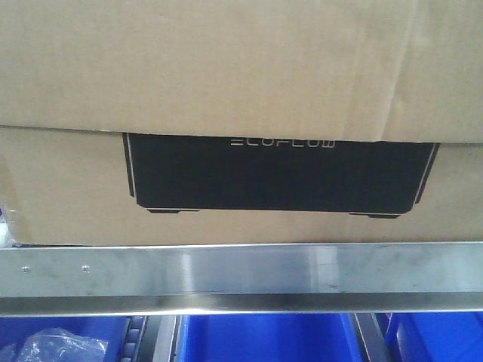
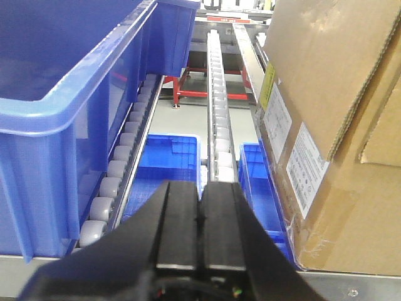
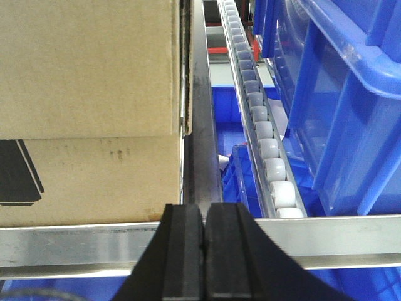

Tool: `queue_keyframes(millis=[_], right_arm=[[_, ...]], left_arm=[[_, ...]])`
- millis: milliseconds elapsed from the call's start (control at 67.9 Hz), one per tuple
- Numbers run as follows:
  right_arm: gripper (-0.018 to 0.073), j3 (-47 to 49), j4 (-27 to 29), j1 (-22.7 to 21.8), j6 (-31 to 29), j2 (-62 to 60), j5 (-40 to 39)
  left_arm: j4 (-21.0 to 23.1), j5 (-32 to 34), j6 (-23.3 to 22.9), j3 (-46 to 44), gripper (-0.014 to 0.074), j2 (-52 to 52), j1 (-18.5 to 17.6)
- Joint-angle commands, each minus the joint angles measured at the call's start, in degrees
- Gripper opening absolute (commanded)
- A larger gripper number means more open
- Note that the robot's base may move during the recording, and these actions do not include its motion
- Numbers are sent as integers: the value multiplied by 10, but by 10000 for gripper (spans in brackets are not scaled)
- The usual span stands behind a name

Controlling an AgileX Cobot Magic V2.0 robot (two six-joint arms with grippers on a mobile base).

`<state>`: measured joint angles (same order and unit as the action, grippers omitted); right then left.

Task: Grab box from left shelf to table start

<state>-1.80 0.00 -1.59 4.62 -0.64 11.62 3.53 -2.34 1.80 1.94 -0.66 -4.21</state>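
Observation:
The brown cardboard box (image 1: 241, 83) with its black "ECOFLOW" panel fills the front view, sitting on the shelf behind the silver rail (image 1: 241, 273). My left gripper (image 2: 202, 188) is shut and empty, just left of the box's side with white labels (image 2: 326, 138), over the roller track. My right gripper (image 3: 203, 210) is shut and empty at the rail (image 3: 75, 243), just right of the box's front corner (image 3: 88, 125). The table is out of view.
Blue plastic bins flank the box: one at my left (image 2: 62, 81), one at my right (image 3: 344, 100). More blue bins (image 1: 264, 338) sit on the level below. Roller tracks (image 2: 218, 106) (image 3: 263, 132) run back into the shelf.

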Motion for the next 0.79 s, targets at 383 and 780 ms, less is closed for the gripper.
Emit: queue_keyframes(millis=[383,780], right_arm=[[58,-2,-6,-2,0,-5,-50],[58,-2,-6,-2,0,-5,-50]], left_arm=[[3,62,-4,-4,-92,-10,-3],[27,122,-8,-6,-92,-9,-3]])
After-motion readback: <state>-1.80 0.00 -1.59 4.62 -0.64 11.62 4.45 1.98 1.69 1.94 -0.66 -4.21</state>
